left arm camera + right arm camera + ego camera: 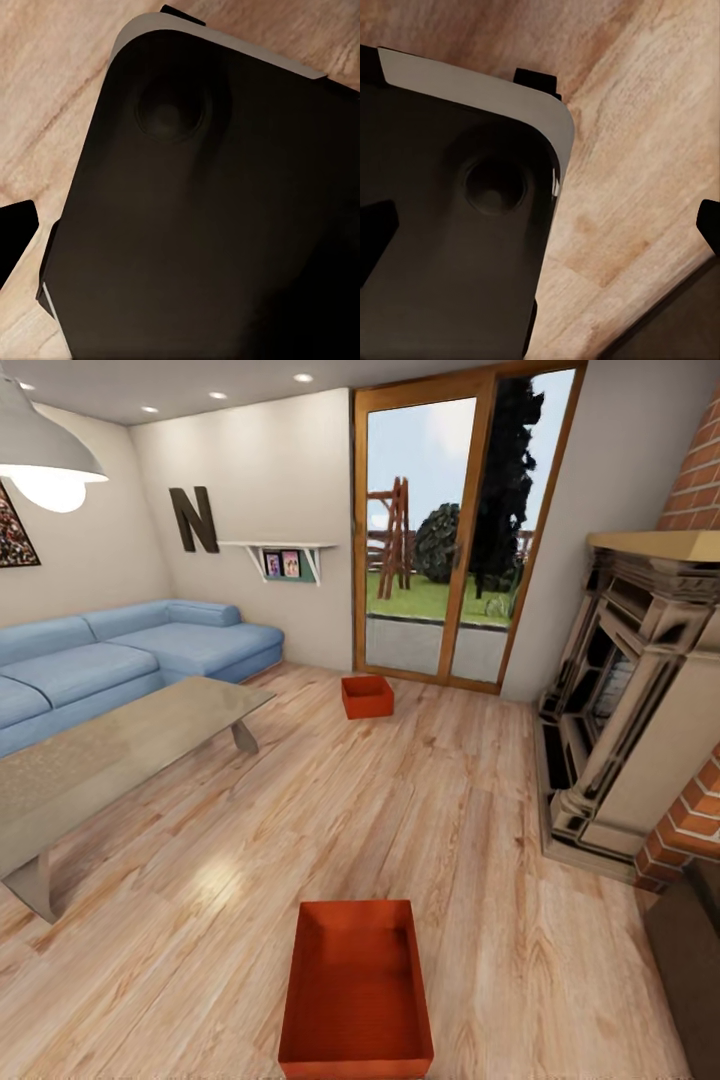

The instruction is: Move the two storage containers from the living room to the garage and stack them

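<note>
Red-orange plastic, two bins alike, both open-topped and empty, both on the light plank floor [470, 800] of the living room; near bin [356, 990] at the bottom of the head view, long axis running away from the camera, its near edge cut by the frame; far bin [367, 696] well apart from it, near the wood-framed glass doors [455, 530], with bare planks between the two. Left of the near bin, a glass coffee table [110, 750] on angled legs; behind it a blue sofa [120, 660] along the wall. On the back wall a large dark letter N [193, 519], a small shelf [285, 555] with two pictures, and on the left wall a framed print cut by the left edge; overhead a white pendant lamp [45, 455]. On the right a brick fireplace [625, 710] with a carved surround; a dark brown block [690, 950] in the bottom right corner. Beyond the doors, grass, a fence, dark shrubs.

In the left wrist view, a dark rounded body [217, 217] with a round recess above wood planks; much the same dark body [457, 225] in the right wrist view, planks beside it. Black tips at the edges of both wrist views, perhaps pincer fingers; cannot tell for either pincer whether apart or together.
</note>
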